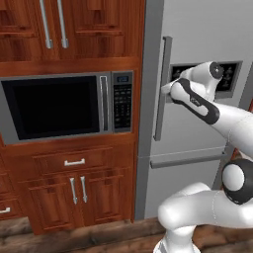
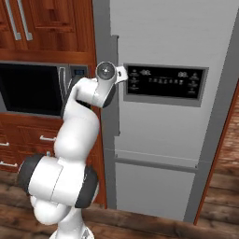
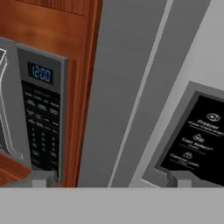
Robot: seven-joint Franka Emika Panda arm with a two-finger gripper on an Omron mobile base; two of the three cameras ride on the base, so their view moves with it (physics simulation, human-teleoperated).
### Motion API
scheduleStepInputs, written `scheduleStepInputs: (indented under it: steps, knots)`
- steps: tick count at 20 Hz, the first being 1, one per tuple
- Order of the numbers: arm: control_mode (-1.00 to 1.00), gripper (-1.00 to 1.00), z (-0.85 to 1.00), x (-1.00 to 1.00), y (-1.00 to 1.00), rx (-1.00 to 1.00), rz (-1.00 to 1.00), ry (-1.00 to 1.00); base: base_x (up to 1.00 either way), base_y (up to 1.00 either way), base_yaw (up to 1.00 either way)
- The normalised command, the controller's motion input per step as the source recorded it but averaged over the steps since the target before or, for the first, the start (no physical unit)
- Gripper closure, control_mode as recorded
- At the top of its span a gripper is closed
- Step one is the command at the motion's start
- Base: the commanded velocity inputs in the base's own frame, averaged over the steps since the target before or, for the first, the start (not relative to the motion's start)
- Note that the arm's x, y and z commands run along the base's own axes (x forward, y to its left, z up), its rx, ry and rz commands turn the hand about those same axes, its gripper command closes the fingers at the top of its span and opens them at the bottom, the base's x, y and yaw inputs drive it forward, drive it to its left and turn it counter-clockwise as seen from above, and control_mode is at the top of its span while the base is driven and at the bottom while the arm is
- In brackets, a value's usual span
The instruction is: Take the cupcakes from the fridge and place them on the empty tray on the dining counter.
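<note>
The gripper (image 1: 165,90), fingers spread wide astride the closed fridge's (image 2: 163,135) handle (image 1: 162,89), could slip off if it pulls before closing.

1. The fridge (image 1: 197,128) is shut, so its inside is hidden; its top and right side run off the left base view.
2. The claw (image 1: 167,90) sits at the handle (image 1: 162,89), its fingers spread wide.
3. The arm covers part of the panel (image 2: 163,84) in the left base view.
4. The microwave (image 1: 59,106) is cut at the left edge.
5. Panel lettering in the hand view is too blurred to read fully.
</note>
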Motion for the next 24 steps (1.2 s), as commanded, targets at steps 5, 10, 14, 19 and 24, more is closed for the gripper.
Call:
scheduleStepInputs:
  steps: [5, 10, 14, 19, 24]
  knots:
    - [-1.00, -1.00, -0.11, -0.02, 0.04, 0.00, 0.00, -0.04, 0.00, 0.00, 0.00]
    - [-1.00, -1.00, 0.00, 0.15, -0.04, 0.00, -0.01, -0.07, 0.00, 0.00, 0.00]
    - [-1.00, -1.00, 0.00, 0.41, -0.26, 0.00, 0.00, -0.03, 0.00, 0.00, 0.00]
    - [-1.00, -1.00, -0.03, 0.60, -0.29, 0.00, 0.00, 0.00, 0.00, 0.00, 0.00]
    - [-1.00, -1.00, -0.23, 0.94, 0.05, 0.00, 0.00, 0.00, 0.00, 0.00, 0.00]
